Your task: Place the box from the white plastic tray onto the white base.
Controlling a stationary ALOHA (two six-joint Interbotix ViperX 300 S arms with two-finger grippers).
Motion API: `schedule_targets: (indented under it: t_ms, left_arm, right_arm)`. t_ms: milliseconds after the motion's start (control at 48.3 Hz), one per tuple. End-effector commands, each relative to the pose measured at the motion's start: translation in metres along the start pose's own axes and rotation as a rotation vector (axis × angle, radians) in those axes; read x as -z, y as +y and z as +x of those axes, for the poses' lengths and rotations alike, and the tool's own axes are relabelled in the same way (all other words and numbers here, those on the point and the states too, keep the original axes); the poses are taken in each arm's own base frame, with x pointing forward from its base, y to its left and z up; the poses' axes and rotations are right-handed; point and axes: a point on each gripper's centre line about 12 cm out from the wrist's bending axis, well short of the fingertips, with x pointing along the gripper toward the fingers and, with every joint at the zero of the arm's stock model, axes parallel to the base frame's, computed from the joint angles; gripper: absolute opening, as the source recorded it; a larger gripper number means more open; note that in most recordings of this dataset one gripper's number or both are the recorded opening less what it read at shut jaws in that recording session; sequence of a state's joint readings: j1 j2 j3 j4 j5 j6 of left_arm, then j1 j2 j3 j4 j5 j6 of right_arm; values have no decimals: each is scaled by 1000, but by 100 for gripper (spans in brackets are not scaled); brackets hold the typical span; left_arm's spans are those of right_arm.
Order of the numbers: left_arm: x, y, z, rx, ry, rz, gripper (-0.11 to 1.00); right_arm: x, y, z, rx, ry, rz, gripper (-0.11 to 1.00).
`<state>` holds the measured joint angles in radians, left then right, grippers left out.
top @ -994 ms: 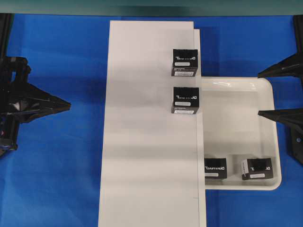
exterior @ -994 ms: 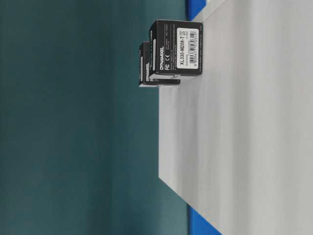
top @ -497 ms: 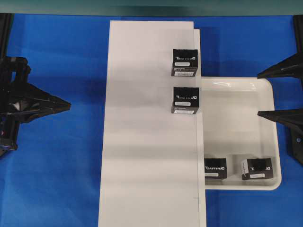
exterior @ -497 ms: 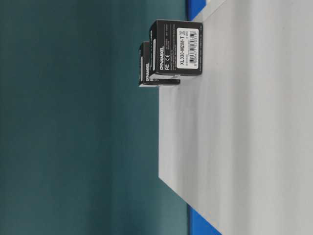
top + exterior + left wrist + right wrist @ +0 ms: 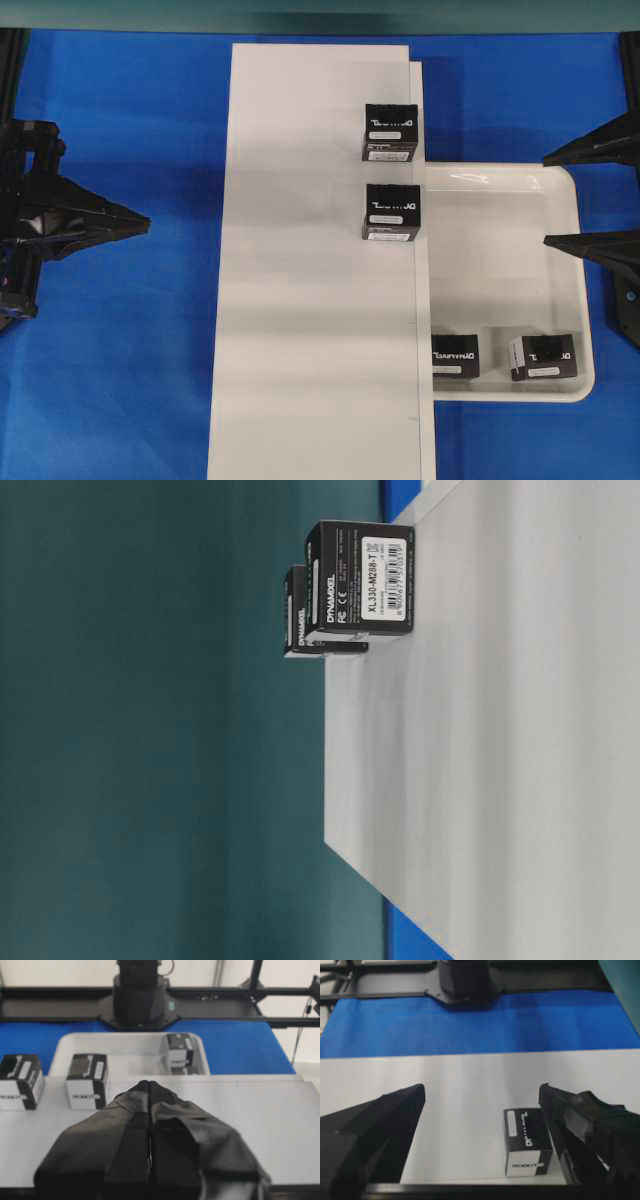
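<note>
Two boxes point(image 5: 391, 132) point(image 5: 392, 212) already on white base point(image 5: 310, 300), hugging edge beside white plastic tray point(image 5: 500, 250), so short carry. Two boxes point(image 5: 455, 356) point(image 5: 543, 357) wait in tray's near end. Right end effector point(image 5: 592, 196) spread wide, empty, at tray's outer rim. Left end effector point(image 5: 140, 222) pinched closed, empty, well apart from base.

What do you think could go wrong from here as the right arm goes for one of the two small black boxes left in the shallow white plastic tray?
1. The nearer small black box sits tight against the long flat white base, partly hidden by its edge, so the open right gripper may catch the board.
2. The other black box lies close to the glossy white plastic tray's raised rim, leaving little finger room.
3. Two placed boxes crowd the base's tray-side edge; a new one could bump them.
</note>
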<state>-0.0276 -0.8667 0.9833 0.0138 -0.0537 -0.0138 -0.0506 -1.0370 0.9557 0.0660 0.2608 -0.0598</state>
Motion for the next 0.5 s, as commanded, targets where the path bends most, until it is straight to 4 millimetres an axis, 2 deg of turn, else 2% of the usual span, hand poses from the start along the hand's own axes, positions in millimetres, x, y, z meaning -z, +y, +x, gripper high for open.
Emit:
schedule_targets:
  t_ms: [0, 476]
  left_arm:
    - [-8, 0, 1, 2, -21, 2, -7]
    - [-5, 0, 1, 2, -11, 2, -7]
  right_arm:
    - [-2, 0, 1, -2, -3, 4, 98]
    - [-1, 0, 1, -2, 2, 0, 97]
